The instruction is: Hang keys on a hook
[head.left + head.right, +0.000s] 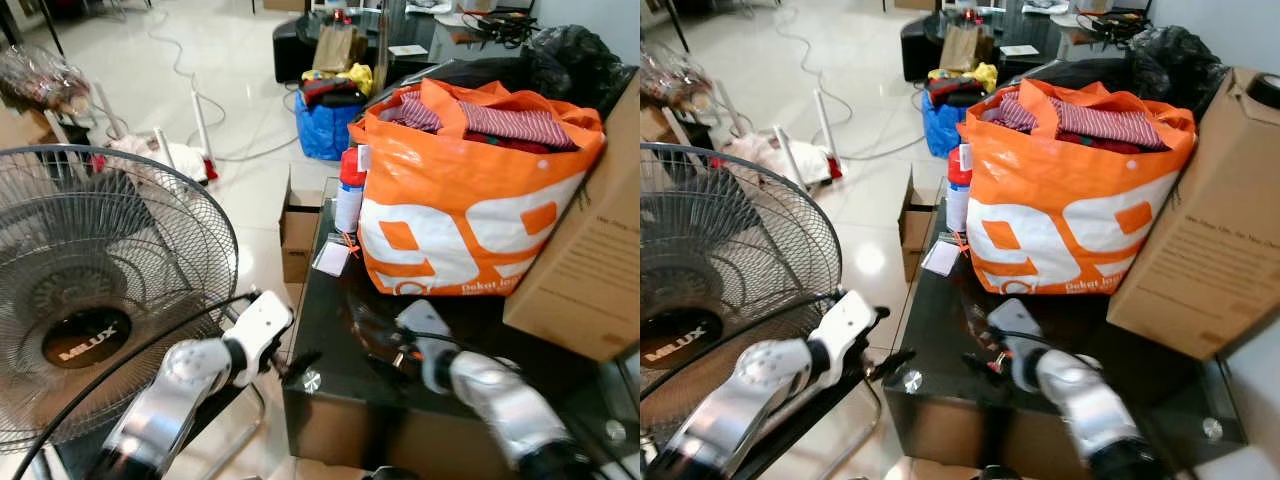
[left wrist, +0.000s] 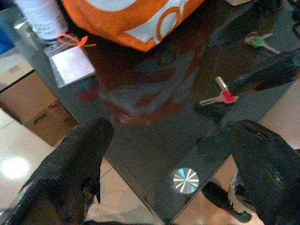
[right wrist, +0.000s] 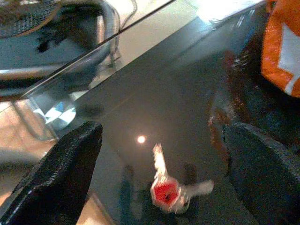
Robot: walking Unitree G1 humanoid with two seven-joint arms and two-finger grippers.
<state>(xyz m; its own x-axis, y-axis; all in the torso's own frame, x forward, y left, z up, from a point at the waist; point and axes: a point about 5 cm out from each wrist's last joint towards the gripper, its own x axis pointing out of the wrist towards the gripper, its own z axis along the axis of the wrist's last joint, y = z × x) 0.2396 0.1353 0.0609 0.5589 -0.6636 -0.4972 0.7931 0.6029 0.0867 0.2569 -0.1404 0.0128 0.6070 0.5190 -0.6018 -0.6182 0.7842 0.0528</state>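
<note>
Your right gripper is spread wide over the dark glass table, grasping nothing. The keys, red-capped, lie flat on the glass between its two fingers, slightly ahead of the tips. Your left gripper is also released and empty, hovering just off the table corner with the keys well beyond its fingertips.

Risks: keys lie flat on slick glass, so closing too high likely pushes them along or pinches only the ring. Fingertips may also knock the glass. The orange bag stands close behind, so overshooting could snag it. No hook visible yet.
</note>
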